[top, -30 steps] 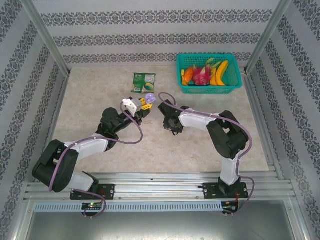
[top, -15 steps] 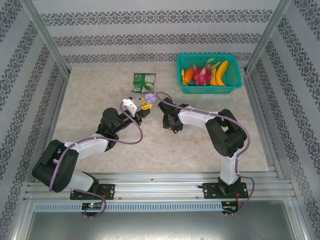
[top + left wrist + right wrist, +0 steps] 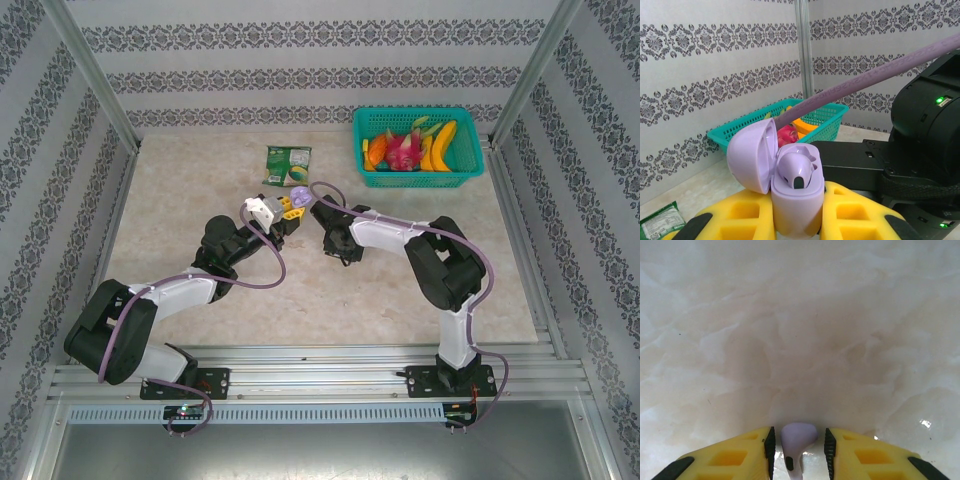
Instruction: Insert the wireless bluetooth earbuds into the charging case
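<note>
My left gripper [image 3: 796, 222] is shut on a lilac charging case [image 3: 796, 200], held upright with its lid [image 3: 751, 155] hinged open to the left. One lilac earbud [image 3: 795, 170] sits in the case, with an unfilled pocket beside it. In the top view the case [image 3: 299, 197] hangs mid-table, just left of my right gripper [image 3: 323, 215]. That right gripper [image 3: 799, 447] points down at the table and stands open around a second lilac earbud [image 3: 797, 437]. This earbud lies on the marble between the black pads [image 3: 770, 445], with a small gap on each side.
A teal basket [image 3: 418, 112] of fruit stands at the back right. A green packet [image 3: 287, 165] lies just behind the case. Metal frame posts and patterned walls close in the table. My right arm's black body [image 3: 925, 145] sits just right of the case.
My right arm has crept a little left toward the held case, and its jaws have widened slightly. The left arm and the case have stayed still.
</note>
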